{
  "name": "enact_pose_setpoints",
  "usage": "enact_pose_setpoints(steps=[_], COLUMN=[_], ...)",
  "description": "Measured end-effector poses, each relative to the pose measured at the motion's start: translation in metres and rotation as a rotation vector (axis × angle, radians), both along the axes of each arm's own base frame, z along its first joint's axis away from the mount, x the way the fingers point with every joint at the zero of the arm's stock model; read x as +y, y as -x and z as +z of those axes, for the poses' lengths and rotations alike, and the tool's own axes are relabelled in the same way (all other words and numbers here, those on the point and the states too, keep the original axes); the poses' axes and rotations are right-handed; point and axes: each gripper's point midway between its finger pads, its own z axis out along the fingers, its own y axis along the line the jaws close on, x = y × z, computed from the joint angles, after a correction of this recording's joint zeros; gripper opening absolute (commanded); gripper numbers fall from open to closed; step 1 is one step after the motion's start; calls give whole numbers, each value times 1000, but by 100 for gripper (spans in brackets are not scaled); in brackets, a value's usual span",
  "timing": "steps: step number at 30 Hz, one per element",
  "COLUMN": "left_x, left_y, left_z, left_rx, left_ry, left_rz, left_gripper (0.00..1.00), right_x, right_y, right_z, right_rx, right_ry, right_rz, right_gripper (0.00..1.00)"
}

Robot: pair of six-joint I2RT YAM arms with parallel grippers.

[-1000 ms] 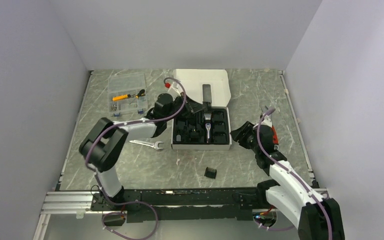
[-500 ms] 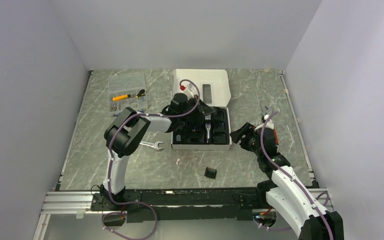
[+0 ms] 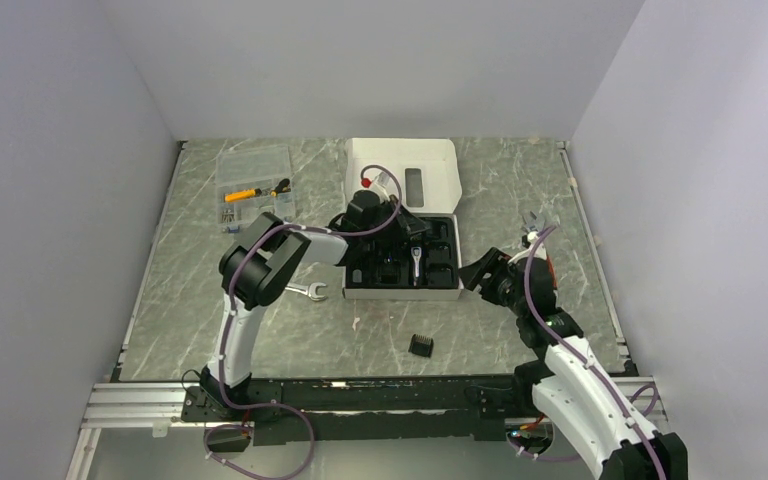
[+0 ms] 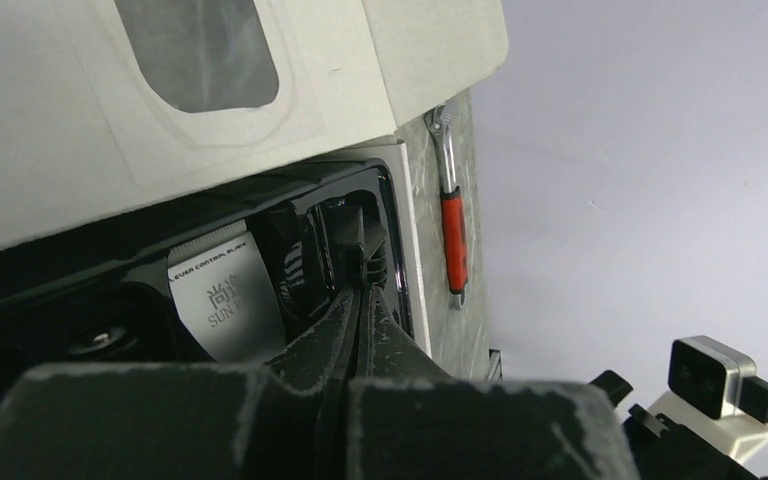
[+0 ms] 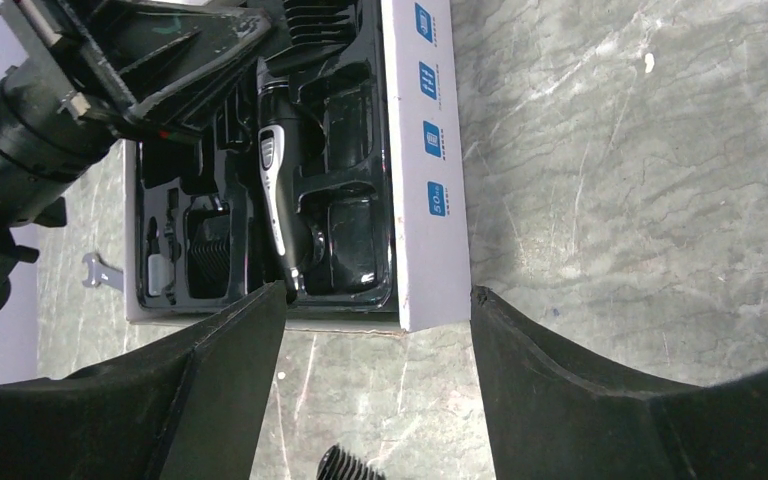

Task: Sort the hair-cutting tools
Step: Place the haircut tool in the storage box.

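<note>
Small black plastic comb attachment noted loose on grey bench, nearward-left of right pincer, held agape and empty; right arm nearer. Left pincer closed tight over black moulded tray.

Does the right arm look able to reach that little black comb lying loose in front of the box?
Probably yes: the comb lies alone on the table close to the right gripper, whose jaws stand open, with nothing in between.
</note>
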Motion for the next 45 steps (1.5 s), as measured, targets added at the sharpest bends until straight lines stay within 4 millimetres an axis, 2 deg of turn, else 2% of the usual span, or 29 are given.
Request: enact_pose_setpoints(steps=[10, 21, 29, 39, 42, 45], left_x=[-12, -16, -16, 1, 8, 15], left_y=[-4, -3, -2, 3, 5, 6], left_z=[-8, -14, -5, -2, 2, 8], left_rx=[20, 45, 17, 26, 18, 0], left_ry=[6, -4, -38, -164, -209, -250], left_rz=[0, -8, -13, 9, 19, 27], left_gripper=[0, 38, 55, 58, 56, 47], right_x=[-1, -2, -2, -2, -2, -2], right_y=[3, 6, 6, 7, 7, 7], right_z=[5, 1, 0, 2, 3, 4], right_rx=[-15, 4, 5, -2, -3, -9], right_ry=[-1, 4, 4, 2, 2, 0], right_rz=[0, 1, 1, 2, 2, 2], right_gripper=[72, 75, 75, 75, 76, 75])
